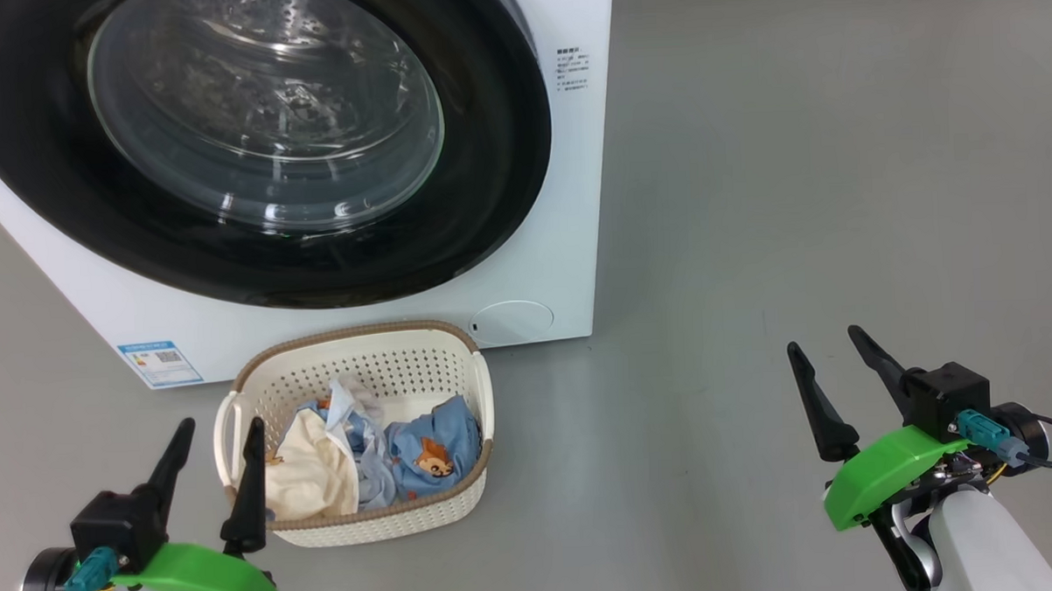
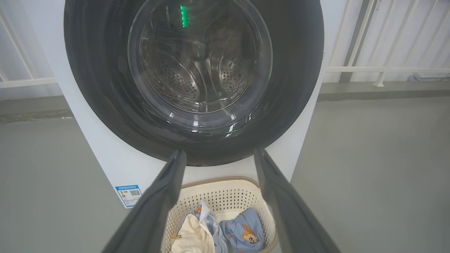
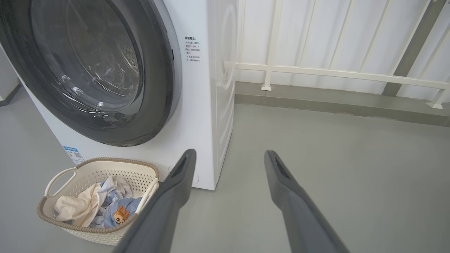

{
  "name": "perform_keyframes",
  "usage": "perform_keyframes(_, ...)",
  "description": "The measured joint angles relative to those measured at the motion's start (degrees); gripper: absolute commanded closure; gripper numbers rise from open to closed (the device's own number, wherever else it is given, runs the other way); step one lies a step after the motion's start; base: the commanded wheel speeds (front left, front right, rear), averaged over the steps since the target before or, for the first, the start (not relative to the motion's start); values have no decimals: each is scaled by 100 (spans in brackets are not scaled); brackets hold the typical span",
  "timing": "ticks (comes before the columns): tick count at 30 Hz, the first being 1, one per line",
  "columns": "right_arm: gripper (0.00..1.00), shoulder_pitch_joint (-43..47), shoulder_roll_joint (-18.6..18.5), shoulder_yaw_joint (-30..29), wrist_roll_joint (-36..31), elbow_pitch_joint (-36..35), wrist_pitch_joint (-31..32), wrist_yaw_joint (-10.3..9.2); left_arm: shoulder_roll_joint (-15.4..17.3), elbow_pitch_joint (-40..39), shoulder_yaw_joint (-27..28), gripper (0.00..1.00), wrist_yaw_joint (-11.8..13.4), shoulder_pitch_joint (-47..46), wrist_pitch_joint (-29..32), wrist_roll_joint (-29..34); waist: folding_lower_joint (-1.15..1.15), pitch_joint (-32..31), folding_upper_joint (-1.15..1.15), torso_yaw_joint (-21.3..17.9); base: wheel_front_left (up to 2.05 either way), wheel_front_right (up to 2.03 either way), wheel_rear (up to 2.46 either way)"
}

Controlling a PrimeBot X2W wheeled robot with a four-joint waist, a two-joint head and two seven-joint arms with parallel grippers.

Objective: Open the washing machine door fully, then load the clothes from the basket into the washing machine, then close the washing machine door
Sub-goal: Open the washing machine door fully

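Observation:
The white washing machine (image 1: 538,269) stands ahead with its round black-rimmed glass door (image 1: 266,112) shut against the front. On the floor before it sits the cream basket (image 1: 367,371) holding the clothes (image 1: 409,461), light blue with orange prints and one cream piece. My left gripper (image 1: 219,437) hovers open at the basket's near left corner, empty. Off to the right over bare floor, my right gripper (image 1: 825,346) is open and empty too. The left wrist view shows the door (image 2: 197,70), basket (image 2: 225,191) and clothes (image 2: 242,232); the right wrist view shows the basket (image 3: 95,172).
Grey floor (image 1: 794,190) stretches to the right of the machine. A white railing (image 3: 334,72) runs along the wall behind. A blue label (image 1: 159,362) and a round lower hatch (image 1: 514,320) mark the machine's front.

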Motion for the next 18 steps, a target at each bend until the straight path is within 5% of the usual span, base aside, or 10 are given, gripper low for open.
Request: perform_keyframes(18, 0, 1, 3, -4, 2, -18, 0, 0, -41, -63, 21, 0, 0, 28, 0, 56, 0, -104, 0, 17, 0, 0, 0)
